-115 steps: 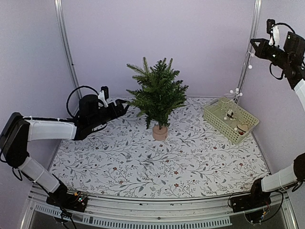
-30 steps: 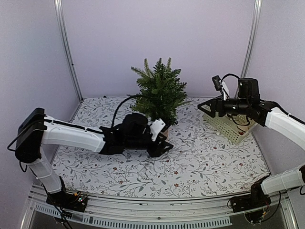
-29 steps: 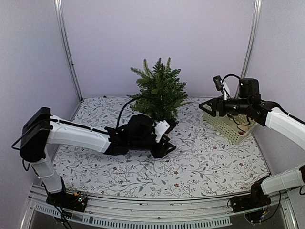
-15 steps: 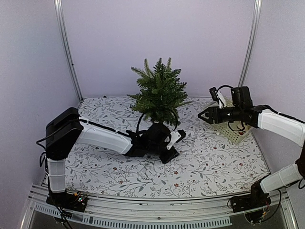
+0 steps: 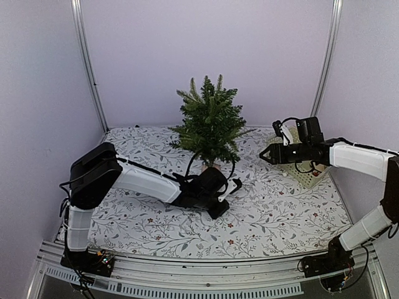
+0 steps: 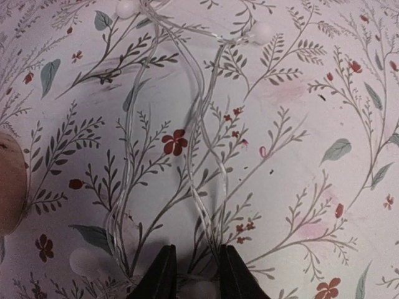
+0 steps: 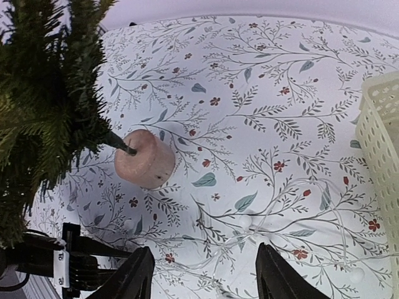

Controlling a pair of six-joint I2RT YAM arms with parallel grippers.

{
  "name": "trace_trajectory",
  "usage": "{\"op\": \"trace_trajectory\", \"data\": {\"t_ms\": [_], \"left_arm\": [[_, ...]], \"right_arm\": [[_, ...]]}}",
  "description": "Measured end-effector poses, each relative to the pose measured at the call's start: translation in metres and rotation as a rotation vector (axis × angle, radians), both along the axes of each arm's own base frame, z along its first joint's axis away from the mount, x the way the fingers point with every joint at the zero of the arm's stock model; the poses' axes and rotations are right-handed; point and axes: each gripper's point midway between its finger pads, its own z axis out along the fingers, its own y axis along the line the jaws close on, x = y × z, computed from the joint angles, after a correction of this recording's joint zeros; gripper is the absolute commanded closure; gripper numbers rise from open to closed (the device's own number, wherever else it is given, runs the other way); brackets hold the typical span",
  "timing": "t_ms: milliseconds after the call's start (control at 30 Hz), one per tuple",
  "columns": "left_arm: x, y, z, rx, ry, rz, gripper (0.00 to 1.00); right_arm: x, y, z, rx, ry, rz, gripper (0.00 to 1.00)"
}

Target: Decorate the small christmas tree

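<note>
**Left fingers low on the light string beside the tree; right fingers spread above it**

Toward the back and middle of the floral worktop (image 5: 280,212): the small christmas tree (image 5: 210,121), upright on its round tan base (image 5: 209,168).

Left arm stretched low across the worktop from the left, ending just in front of the base and slightly to its right. Left fingers (image 6: 163,277) down at the surface and set narrow. In the gap between them, several clear strands of the light string (image 6: 201,118) and what looks like one white bulb. Clamped on the strands or merely straddling them: cannot tell. Beyond the fingers, strands trailing in loose loops over the pattern toward two more white bulbs (image 6: 128,7). Tan base at the left edge of that wrist view, near the strands but apart from them.

Right arm reaching in from the right, above the worktop between the tree and a cream basket (image 7: 381,143). Right fingers (image 7: 138,277) released and spread wide, nothing between them, hovering clear of the surface. Beneath them, more of the light string flat on the worktop, white bulbs dotted along it, one stretch leading toward the basket.

Basket at the right side of the worktop, partly hidden behind the right arm in the overhead view. Contents too hidden to tell.
</note>
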Motion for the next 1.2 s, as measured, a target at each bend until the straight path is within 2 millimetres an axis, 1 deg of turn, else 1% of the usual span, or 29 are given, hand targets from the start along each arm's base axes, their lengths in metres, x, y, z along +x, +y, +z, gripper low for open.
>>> {"op": "trace_trajectory", "data": {"t_ms": [67, 133, 233, 367, 467, 600, 633, 733, 800, 833, 933, 1000, 1033, 1100, 1200], "left_arm": [[-0.003, 0.006, 0.0, 0.001, 0.009, 0.008, 0.84], [-0.012, 0.022, -0.001, 0.019, 0.023, 0.015, 0.88], [-0.022, 0.044, 0.0, 0.035, 0.042, 0.032, 0.93], [-0.032, 0.068, -0.001, 0.048, 0.061, 0.069, 0.97], [-0.036, 0.082, -0.002, 0.054, 0.066, 0.103, 0.98], [-0.039, 0.096, -0.003, 0.063, 0.071, 0.139, 0.99], [-0.039, 0.098, -0.002, 0.065, 0.068, 0.144, 0.99], [-0.038, 0.103, -0.002, 0.072, 0.061, 0.156, 1.0], [-0.038, 0.105, -0.001, 0.078, 0.056, 0.161, 1.0], [-0.038, 0.106, -0.001, 0.08, 0.053, 0.164, 1.0], [-0.036, 0.108, -0.001, 0.084, 0.046, 0.171, 1.0], [-0.036, 0.109, -0.001, 0.086, 0.044, 0.175, 1.0], [-0.036, 0.109, -0.001, 0.087, 0.043, 0.175, 1.0], [-0.035, 0.11, -0.001, 0.087, 0.043, 0.176, 1.0], [-0.035, 0.11, -0.001, 0.087, 0.043, 0.177, 1.0]], "right_arm": [[0.005, -0.008, -0.005, -0.009, 0.009, -0.03, 0.39], [0.01, -0.018, -0.006, -0.013, 0.012, -0.062, 0.38], [0.02, -0.038, -0.006, -0.016, 0.013, -0.124, 0.37], [0.029, -0.065, -0.011, -0.02, 0.025, -0.207, 0.37], [0.032, -0.081, -0.018, -0.032, 0.04, -0.26, 0.4], [0.034, -0.093, -0.028, -0.046, 0.066, -0.31, 0.41], [0.035, -0.096, -0.03, -0.049, 0.072, -0.321, 0.38], [0.038, -0.107, -0.036, -0.047, 0.094, -0.365, 0.27], [0.04, -0.114, -0.038, -0.037, 0.102, -0.391, 0.27], [0.04, -0.115, -0.037, -0.033, 0.1, -0.396, 0.31], [0.041, -0.114, -0.035, -0.015, 0.095, -0.384, 0.5], [0.04, -0.11, -0.034, 0.0, 0.099, -0.366, 0.56], [0.039, -0.108, -0.034, 0.008, 0.102, -0.359, 0.56], [0.036, -0.104, -0.033, 0.038, 0.11, -0.35, 0.52], [0.025, -0.093, -0.038, 0.086, 0.139, -0.348, 0.49]]}}
